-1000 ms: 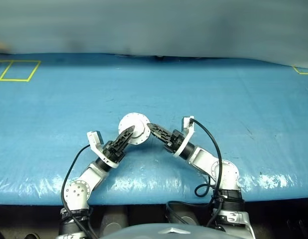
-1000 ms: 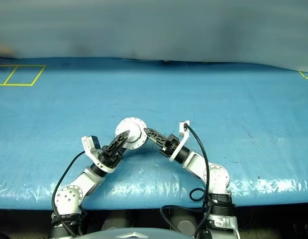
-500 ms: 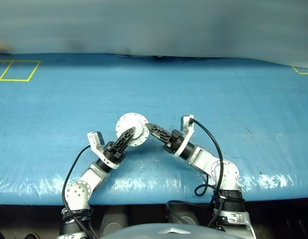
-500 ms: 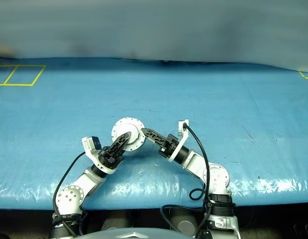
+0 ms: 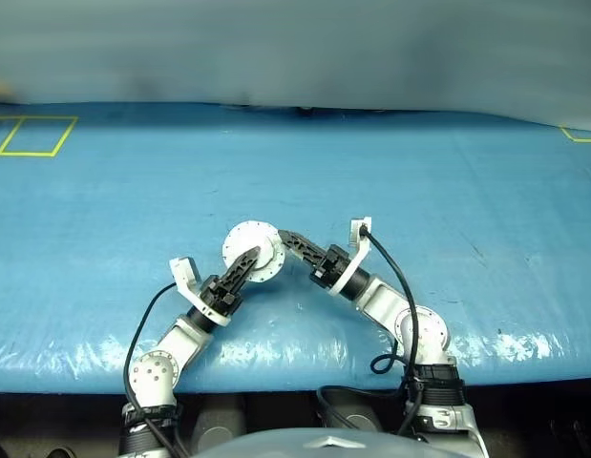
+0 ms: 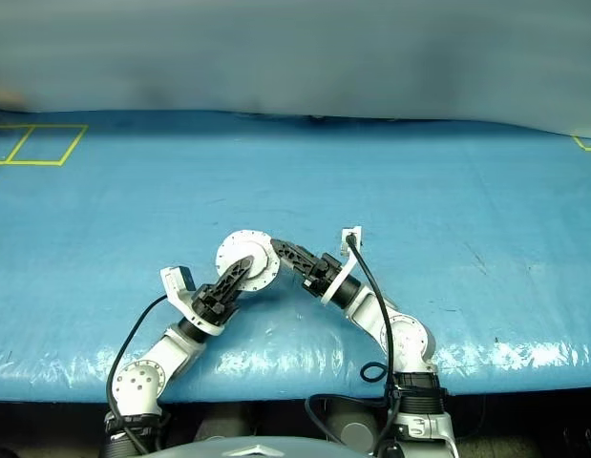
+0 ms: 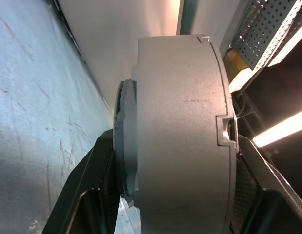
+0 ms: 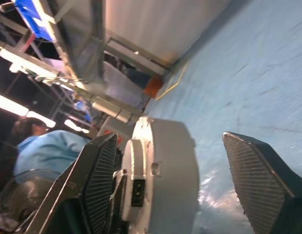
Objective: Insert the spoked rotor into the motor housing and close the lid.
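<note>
Just below frame centre, the motor housing [image 5: 254,253] is gripped across its wall by the left gripper [image 5: 240,264], lid [image 7: 125,156] closed. The right gripper [image 5: 293,242] is spread wide beside it. The clamp should be kept firm while the seating is checked.

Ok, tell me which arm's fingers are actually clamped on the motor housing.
The left fingers: one presses each side of the motor housing. The right fingers are spread, with one of them well clear of it.
</note>
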